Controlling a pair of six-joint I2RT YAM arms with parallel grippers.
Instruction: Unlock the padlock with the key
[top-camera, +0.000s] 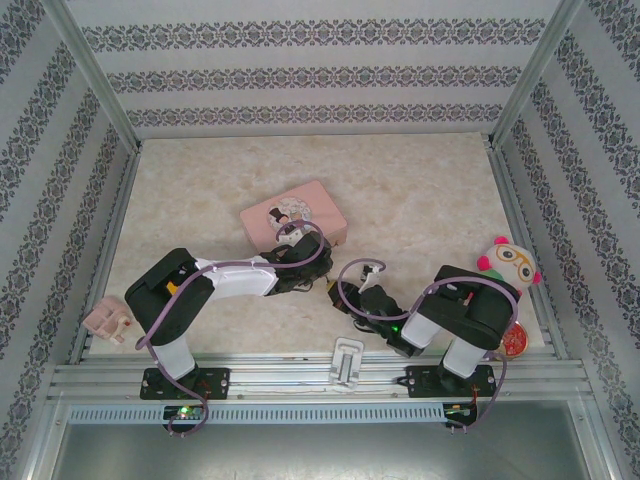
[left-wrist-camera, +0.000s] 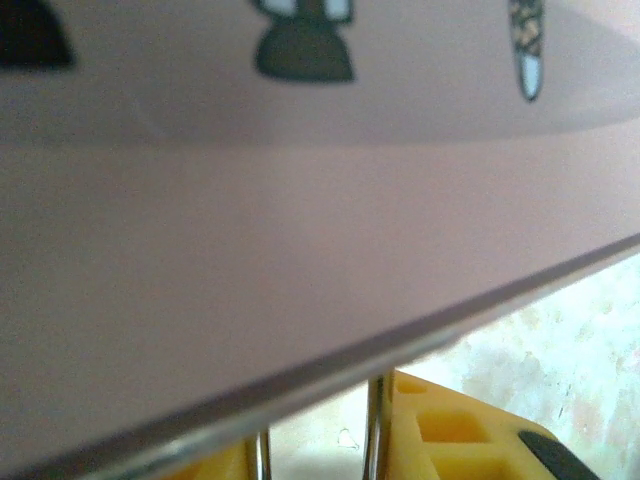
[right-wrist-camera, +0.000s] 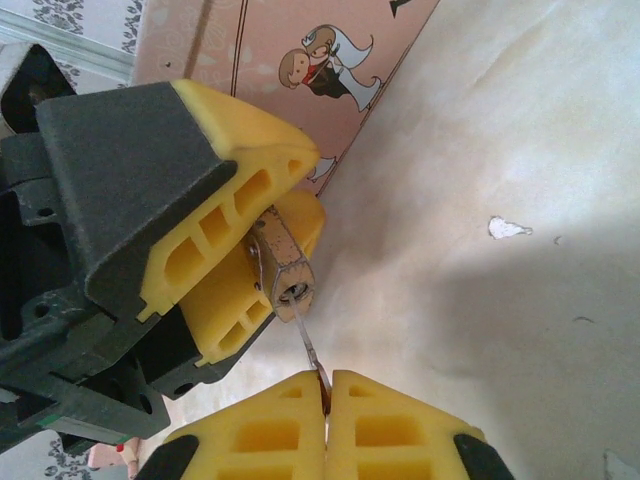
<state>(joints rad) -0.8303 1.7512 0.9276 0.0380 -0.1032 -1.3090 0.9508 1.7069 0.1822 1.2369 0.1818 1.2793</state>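
Note:
The brass padlock (right-wrist-camera: 281, 258) is pinched between the yellow fingers (right-wrist-camera: 215, 215) of my left gripper (top-camera: 312, 280), its keyhole end facing the right gripper. My right gripper (right-wrist-camera: 328, 385) is shut on the thin grey key (right-wrist-camera: 311, 350), and the key's blade tip sits in the keyhole. In the left wrist view the two thin shackle legs (left-wrist-camera: 375, 430) rise between my left gripper's yellow fingers (left-wrist-camera: 450, 430); the lock's body is hidden there. From above, the two grippers meet tip to tip near the table's middle front, the right gripper (top-camera: 348, 297) beside the padlock (top-camera: 331, 289).
The pink tin with a cartoon couple (top-camera: 295, 212) lies just behind the grippers, very close to the left wrist camera (left-wrist-camera: 300, 250). A plush toy (top-camera: 505, 265) stands at the right, a white clip bracket (top-camera: 347, 360) on the front rail, and a small pink object (top-camera: 108, 320) at the left edge.

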